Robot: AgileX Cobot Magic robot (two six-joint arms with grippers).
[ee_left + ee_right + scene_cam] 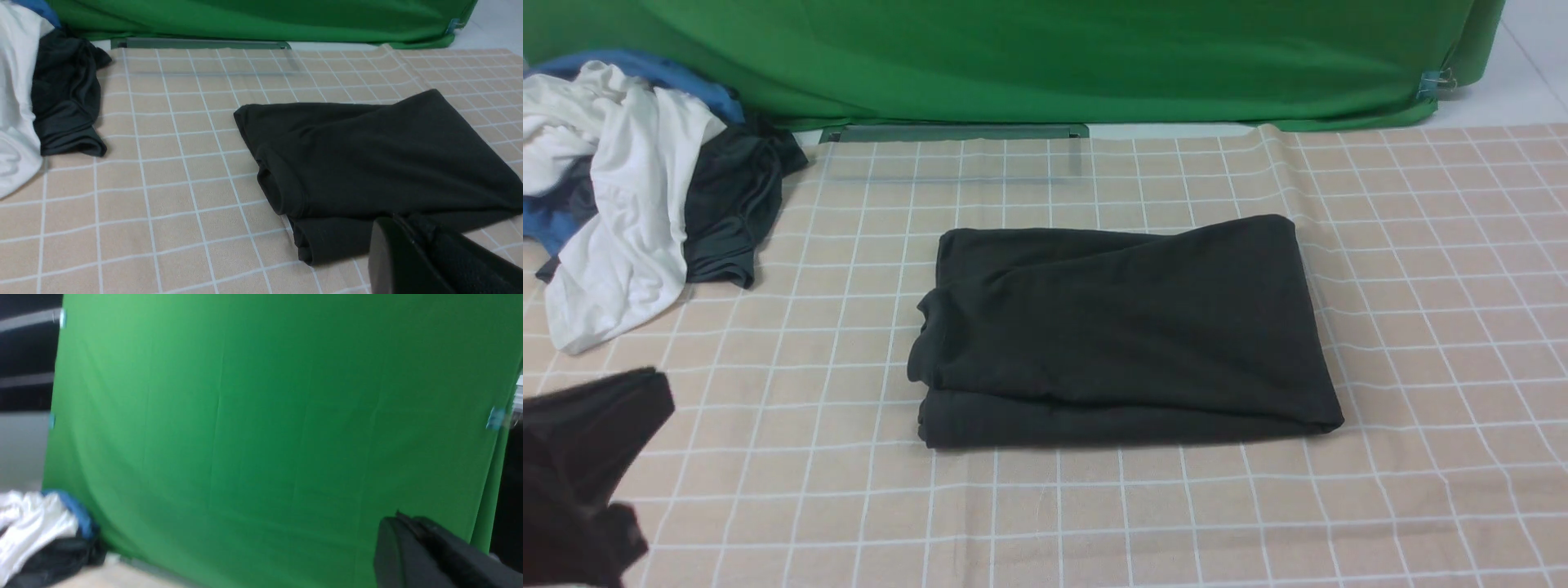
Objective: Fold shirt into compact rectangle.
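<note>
The black shirt (1123, 331) lies folded into a rectangle in the middle of the checked tablecloth (809, 343), with layered edges showing at its left and front. In the left wrist view the shirt (367, 163) fills the right half. My left gripper (654, 392) shows as a dark shape at the lower left edge, well apart from the shirt. Its fingers are pressed together with nothing between them (398, 220). My right gripper (402, 520) is out of the front view, lifted and facing the green backdrop, shut and empty.
A heap of clothes sits at the back left: a white garment (629, 204), a blue one (662, 73) and a shiny dark grey one (731, 204). A green backdrop (1045, 57) hangs behind the table. A clear strip (956, 163) lies near the back edge.
</note>
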